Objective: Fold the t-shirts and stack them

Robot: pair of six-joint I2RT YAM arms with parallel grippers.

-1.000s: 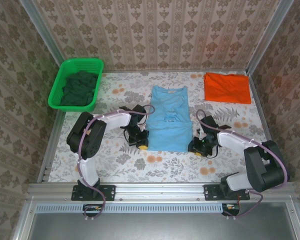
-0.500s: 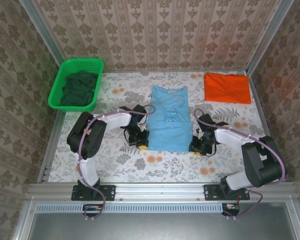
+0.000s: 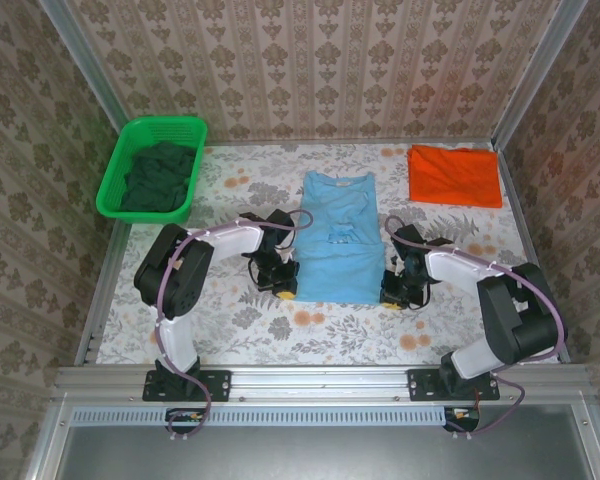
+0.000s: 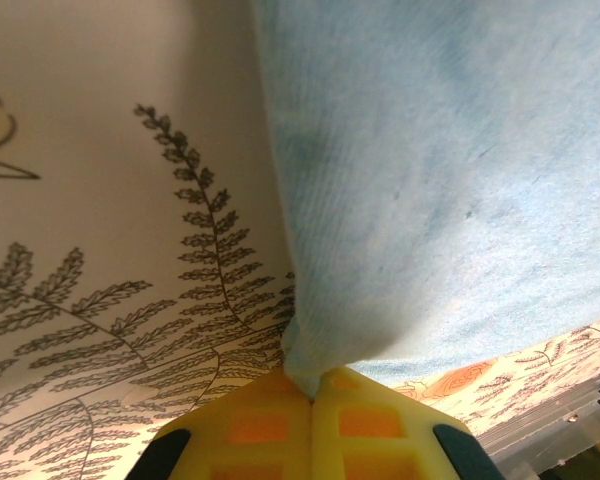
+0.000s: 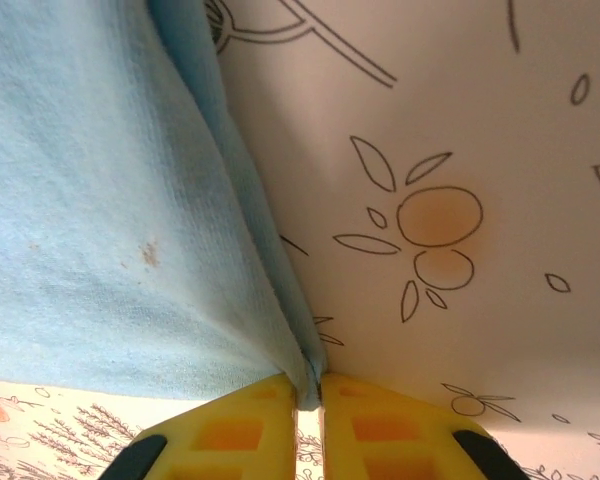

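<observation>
Blue cloth lies flat at mid-table: the blue shirt (image 3: pixel 337 240), collar toward the far wall, hem toward the arm bases. Its sides appear already turned in, leaving a narrow rectangle.

Grip, left: the left gripper (image 4: pixel 313 385) is clenched on the shirt's near left corner. The yellow fingers meet with a fold of blue fabric pinched between them.

Grip, right: the right gripper (image 5: pixel 308 385) is closed on the near right corner, with the cloth edge caught in the slim gap between its fingers.

Purpose, as judged: holding both hem corners at once keeps the edge taut and level, so the hem can be carried toward the collar for the crosswise fold.

Pose: each arm reaches out from its base, then bends inward at the elbow. The forearms run toward each other and the wrists sit low over the table (image 3: pixel 230 320), on either side of the hem.

Other items: the orange shirt (image 3: pixel 455 176) lies folded at the far right corner, well apart, likely awaiting stacking. The green basket (image 3: pixel 115 170) at far left holds dark clothes (image 3: pixel 160 178).
</observation>
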